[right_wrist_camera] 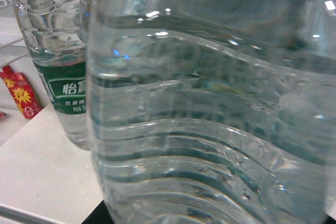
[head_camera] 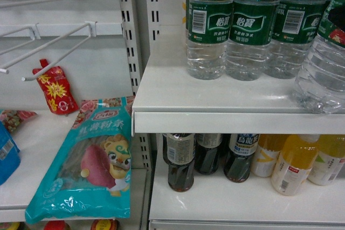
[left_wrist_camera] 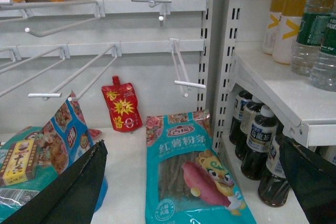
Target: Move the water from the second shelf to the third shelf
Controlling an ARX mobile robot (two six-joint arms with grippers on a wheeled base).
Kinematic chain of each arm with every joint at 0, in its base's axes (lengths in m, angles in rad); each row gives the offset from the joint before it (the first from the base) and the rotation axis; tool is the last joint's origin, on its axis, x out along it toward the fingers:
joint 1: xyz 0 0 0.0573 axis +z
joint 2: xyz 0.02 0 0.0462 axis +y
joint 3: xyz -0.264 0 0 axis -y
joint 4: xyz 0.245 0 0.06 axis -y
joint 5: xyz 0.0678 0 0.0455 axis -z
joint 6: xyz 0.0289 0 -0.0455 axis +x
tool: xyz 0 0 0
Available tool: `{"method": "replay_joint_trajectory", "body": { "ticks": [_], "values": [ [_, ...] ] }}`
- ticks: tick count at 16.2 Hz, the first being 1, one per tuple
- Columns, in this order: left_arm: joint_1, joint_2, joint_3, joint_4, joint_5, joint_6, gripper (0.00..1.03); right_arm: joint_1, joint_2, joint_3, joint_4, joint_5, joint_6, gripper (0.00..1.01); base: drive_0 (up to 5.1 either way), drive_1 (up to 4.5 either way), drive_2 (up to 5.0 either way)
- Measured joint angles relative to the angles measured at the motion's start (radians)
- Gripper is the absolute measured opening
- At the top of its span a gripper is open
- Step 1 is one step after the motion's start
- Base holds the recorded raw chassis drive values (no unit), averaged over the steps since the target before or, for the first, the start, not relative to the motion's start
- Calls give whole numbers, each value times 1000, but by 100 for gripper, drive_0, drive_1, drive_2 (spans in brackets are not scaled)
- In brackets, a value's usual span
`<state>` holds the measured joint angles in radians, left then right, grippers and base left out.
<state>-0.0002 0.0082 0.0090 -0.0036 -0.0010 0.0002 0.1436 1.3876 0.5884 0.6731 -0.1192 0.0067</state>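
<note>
Fingers (left_wrist_camera: 68, 192) of the left gripper (left_wrist_camera: 189, 182) are hanging wide; right unseeable. "怡寶" is showing on green labels behind the ribbed, clear water (head_camera: 326, 52).

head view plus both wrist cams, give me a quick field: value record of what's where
held water: large ribbed bottle at right edge of head view, fills the right wrist view
upper shelf: green-label water bottles standing in a row
lower shelf: dark drink bottles left, yellow-orange drink bottles right
left bay: teal snack bag, red pouch, bare wire hooks
left gripper: open, dark fingers low at both sides of its view, holding nothing
right gripper: not visible, grip cannot be confirmed
</note>
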Motion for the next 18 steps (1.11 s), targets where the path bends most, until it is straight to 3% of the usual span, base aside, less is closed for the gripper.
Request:
{"method": "replay_joint_trajectory", "body": {
  "ticks": [4,18],
  "values": [
    [0,0,0,0,0,0,98,-14,69,65,-2,-1,20,42,0,0,0],
    [0,0,0,0,0,0,98,-13,156,142,-2,14,29,42,0,0,0]
  ]
}}
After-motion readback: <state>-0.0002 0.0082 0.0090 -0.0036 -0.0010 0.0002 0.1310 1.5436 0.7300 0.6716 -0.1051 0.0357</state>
